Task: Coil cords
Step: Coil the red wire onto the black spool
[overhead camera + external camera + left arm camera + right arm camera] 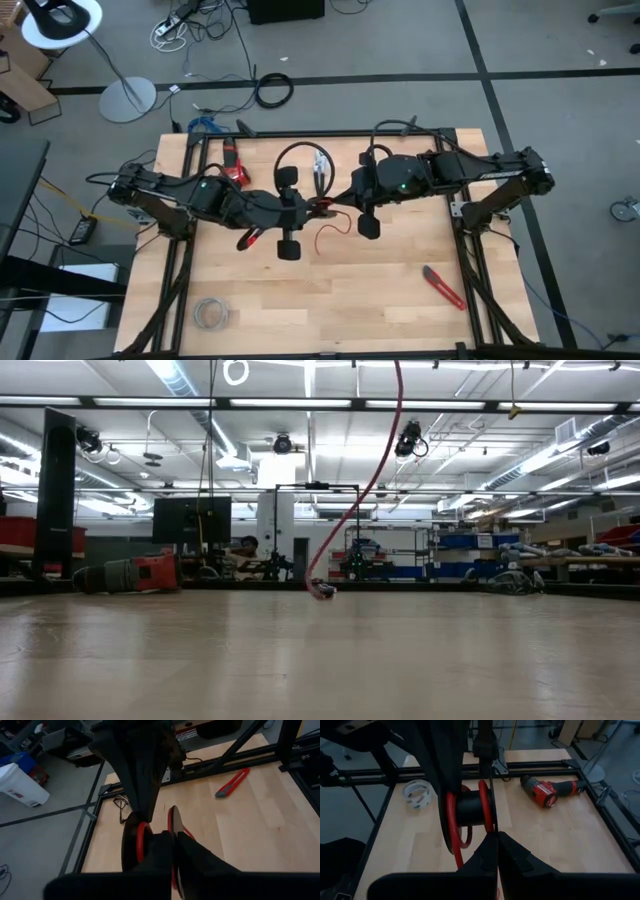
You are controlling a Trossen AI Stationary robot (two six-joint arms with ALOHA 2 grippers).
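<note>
The left gripper (308, 208) and the right gripper (335, 203) meet nose to nose above the middle of the table (390, 300), both with fingers pressed together; in each wrist view the closed tips sit on a strand of the red wire (327, 238), so each looks to be pinching it, though the wire is too thin to be sure of the grip. From the grippers the wire hangs in a loose curve above the table just in front of them, and the low view shows it hanging down with its end just above the wood. No neat coil lies on the table yet; red turns show close to the grippers in the wrist views, so winding seems under way, with the trailing length left to gather. Behind the grippers lies a red drill (234, 168), and well off toward the table's right front corner a red box cutter (443, 287).
</note>
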